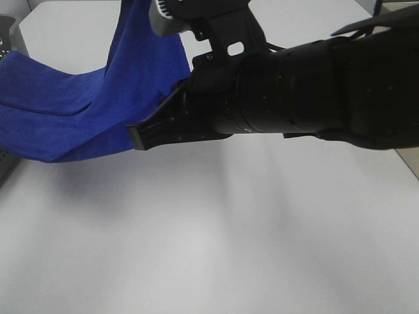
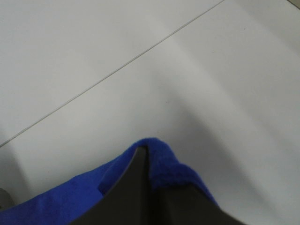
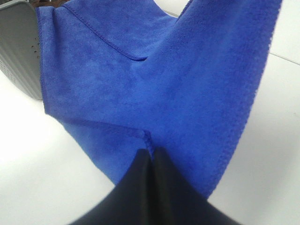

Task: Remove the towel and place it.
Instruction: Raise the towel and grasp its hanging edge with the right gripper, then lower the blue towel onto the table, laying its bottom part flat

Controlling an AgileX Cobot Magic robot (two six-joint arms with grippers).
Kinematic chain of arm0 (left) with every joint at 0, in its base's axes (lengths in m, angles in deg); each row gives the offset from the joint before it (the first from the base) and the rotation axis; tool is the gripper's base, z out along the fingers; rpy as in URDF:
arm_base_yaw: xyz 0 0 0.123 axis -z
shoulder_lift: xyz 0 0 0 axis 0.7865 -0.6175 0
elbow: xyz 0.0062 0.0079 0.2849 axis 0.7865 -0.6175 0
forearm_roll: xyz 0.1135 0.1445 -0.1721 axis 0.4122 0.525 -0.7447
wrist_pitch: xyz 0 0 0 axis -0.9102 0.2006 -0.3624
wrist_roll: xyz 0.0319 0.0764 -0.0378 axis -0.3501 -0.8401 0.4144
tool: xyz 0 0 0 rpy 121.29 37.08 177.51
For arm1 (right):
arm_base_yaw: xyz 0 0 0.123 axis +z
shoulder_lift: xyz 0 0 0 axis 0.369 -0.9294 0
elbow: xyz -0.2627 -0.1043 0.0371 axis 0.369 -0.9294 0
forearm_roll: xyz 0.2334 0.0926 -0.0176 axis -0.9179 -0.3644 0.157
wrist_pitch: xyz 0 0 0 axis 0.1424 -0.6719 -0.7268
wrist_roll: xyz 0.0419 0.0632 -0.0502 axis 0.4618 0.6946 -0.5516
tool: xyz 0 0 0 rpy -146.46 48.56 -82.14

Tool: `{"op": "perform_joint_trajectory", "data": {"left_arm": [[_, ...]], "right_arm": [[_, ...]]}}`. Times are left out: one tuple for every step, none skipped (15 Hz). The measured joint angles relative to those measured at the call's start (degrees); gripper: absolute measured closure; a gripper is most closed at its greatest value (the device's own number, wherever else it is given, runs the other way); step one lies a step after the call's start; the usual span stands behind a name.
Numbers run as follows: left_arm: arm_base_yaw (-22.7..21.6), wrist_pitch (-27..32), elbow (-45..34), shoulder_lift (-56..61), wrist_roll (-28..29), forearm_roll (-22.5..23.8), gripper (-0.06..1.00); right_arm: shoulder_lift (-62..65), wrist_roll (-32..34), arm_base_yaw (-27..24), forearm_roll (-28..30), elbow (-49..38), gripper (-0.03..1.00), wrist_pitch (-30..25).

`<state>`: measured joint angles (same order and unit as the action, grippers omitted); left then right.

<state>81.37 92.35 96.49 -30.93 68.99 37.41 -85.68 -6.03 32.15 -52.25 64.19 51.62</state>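
Above the table (image 1: pixel 209 248), left and right jaws pinch the towel (image 1: pixel 65 118).

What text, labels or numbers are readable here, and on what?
None: no readable text in any view.
The towel is plain blue, with no tag in view.
The arm is plain black, and the table is plain white.
The grey bin shows only holes.
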Motion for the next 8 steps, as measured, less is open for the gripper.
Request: {"op": "perform_joint_trajectory", "data": {"left_arm": [[0.0, 1.0, 0.0, 0.1, -0.6, -0.4, 0.94], [0.0, 2.6, 0.0, 0.1, -1.1, -0.4, 0.94], [0.0, 3.6, 0.0, 0.1, -1.4, -0.5, 0.94], [0.0, 3.8, 0.0, 0.1, -1.4, -0.5, 0.94], [0.0, 3.8, 0.0, 0.1, -1.4, -0.6, 0.94], [0.0, 3.9, 0.0, 0.1, -1.4, -0.9, 0.94], [0.0, 3.9, 0.0, 0.1, -1.4, -2.0, 0.94], [0.0, 3.9, 0.0, 0.1, -1.6, -3.3, 0.94]], "right_arm": [[1.6, 1.0, -0.2, 0.0, -1.4, 0.95, 0.1], [3.4, 2.8, -0.8, 0.0, -2.8, 0.95, -0.3], [5.1, 5.3, -1.9, 0.0, -4.1, 0.95, -1.0], [6.6, 8.4, -3.8, -0.1, -4.9, 0.95, -2.9], [7.8, 11.3, -6.1, -0.1, -5.3, 0.95, -5.7], [8.6, 13.5, -9.1, -0.1, -5.4, 0.95, -9.7], [8.8, 16.0, -12.0, -0.1, -5.4, 0.95, -13.7], [8.9, 18.6, -15.5, -0.2, -5.6, 0.95, -18.3]]}}
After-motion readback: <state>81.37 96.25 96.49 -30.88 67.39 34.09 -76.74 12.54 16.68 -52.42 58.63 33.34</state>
